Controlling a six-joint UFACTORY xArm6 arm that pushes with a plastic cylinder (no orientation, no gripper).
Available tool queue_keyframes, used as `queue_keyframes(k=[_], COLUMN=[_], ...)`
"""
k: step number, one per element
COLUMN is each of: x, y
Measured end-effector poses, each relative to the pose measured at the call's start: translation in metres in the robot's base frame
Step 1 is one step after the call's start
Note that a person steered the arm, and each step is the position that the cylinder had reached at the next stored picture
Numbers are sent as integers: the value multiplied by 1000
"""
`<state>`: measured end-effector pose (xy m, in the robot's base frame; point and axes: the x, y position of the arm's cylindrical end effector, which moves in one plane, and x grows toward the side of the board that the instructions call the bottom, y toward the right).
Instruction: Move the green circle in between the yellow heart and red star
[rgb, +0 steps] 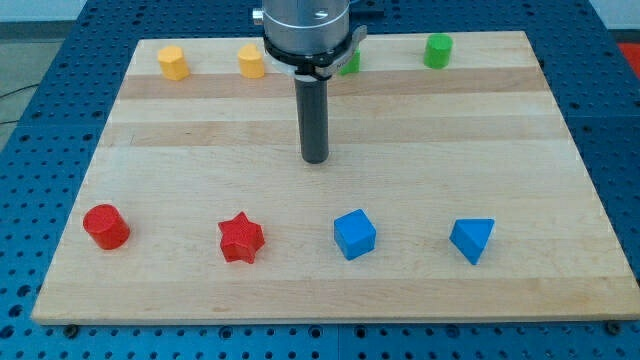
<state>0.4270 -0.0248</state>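
Note:
My tip (315, 158) rests on the wooden board (500, 150) near its middle, touching no block. A round green block (437, 50) stands at the view's top right. A second green block (350, 64) is mostly hidden behind the arm, so its shape cannot be made out. Two yellow blocks stand at the top left: one (173, 62) looks hexagonal, the other (250, 61) sits by the arm's left side and may be the heart. The red star (241, 238) lies at the bottom, left of and below my tip.
A red cylinder (106, 226) stands at the bottom left. A blue cube (354, 234) and a blue triangular block (472, 240) lie along the bottom right. The arm's body (305, 30) hangs over the board's top edge.

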Motion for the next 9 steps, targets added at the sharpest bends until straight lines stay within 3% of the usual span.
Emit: queue_keyframes(k=[1, 2, 3, 4, 5, 6, 7, 8, 9], x=[20, 20, -15, -47, -103, -176, -207, -144, -77], y=[-47, -47, -4, 143, 230, 231, 198, 68, 28])
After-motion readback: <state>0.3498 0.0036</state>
